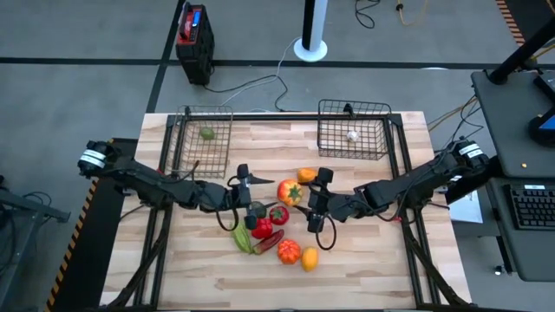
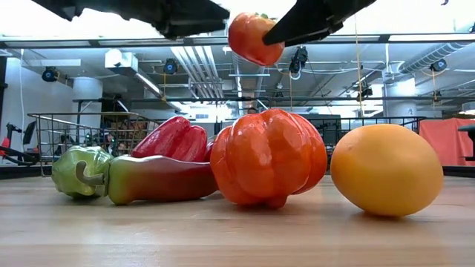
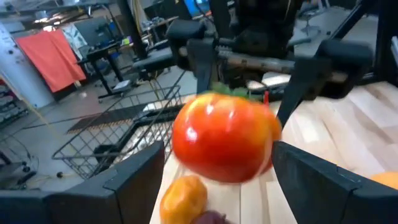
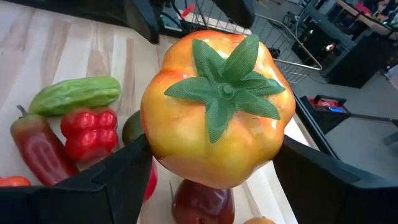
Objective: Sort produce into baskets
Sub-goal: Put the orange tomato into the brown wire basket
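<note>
A red-and-yellow toy tomato with a green calyx hangs in the air over the table's middle, between my two grippers. My right gripper is shut on it. My left gripper is open just left of it, with its fingers standing either side of the tomato and apart from it. More produce lies on the table below and toward the near edge: a red pepper, a green cucumber, a maroon chili, a red-orange fruit and a yellow one. My right gripper pinches the tomato's two opposite sides between its two fingers. The fingers come from the table's right, slanting a little downward. The tomato is lifted clear of the table, and its green calyx faces my wrist.
Two black wire baskets stand at the far edge. The left one holds a green piece and the right one a small white piece. An orange lies just beyond the tomato. A black box with a red top stands on the floor.
</note>
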`<action>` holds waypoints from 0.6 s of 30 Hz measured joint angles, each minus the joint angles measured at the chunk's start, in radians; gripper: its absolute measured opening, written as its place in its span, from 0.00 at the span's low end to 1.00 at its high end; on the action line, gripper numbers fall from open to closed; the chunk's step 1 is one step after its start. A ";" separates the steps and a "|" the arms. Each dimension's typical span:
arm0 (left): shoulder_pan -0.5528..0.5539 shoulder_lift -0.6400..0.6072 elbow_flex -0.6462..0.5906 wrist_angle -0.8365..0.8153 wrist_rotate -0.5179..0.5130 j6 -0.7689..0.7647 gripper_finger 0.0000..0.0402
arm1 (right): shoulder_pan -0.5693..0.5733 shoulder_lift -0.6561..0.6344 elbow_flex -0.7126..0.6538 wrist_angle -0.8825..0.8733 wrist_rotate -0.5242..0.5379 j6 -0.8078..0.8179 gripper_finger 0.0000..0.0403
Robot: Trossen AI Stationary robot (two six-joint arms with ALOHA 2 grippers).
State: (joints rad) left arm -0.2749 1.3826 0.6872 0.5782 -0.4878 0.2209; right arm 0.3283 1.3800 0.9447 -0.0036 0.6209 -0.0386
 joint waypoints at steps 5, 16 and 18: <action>0.000 0.027 0.025 -0.023 0.003 0.006 0.69 | 0.000 0.000 0.000 -0.008 0.000 -0.003 0.74; 0.002 0.030 0.028 -0.034 -0.049 0.023 0.76 | 0.000 0.000 0.000 -0.024 0.000 0.013 0.74; 0.002 0.029 0.026 -0.034 -0.062 0.048 0.79 | 0.000 0.000 0.000 -0.024 0.000 0.013 0.74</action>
State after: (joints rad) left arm -0.2729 1.4120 0.7133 0.5438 -0.5495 0.2691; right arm 0.3283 1.3800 0.9447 -0.0276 0.6209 -0.0254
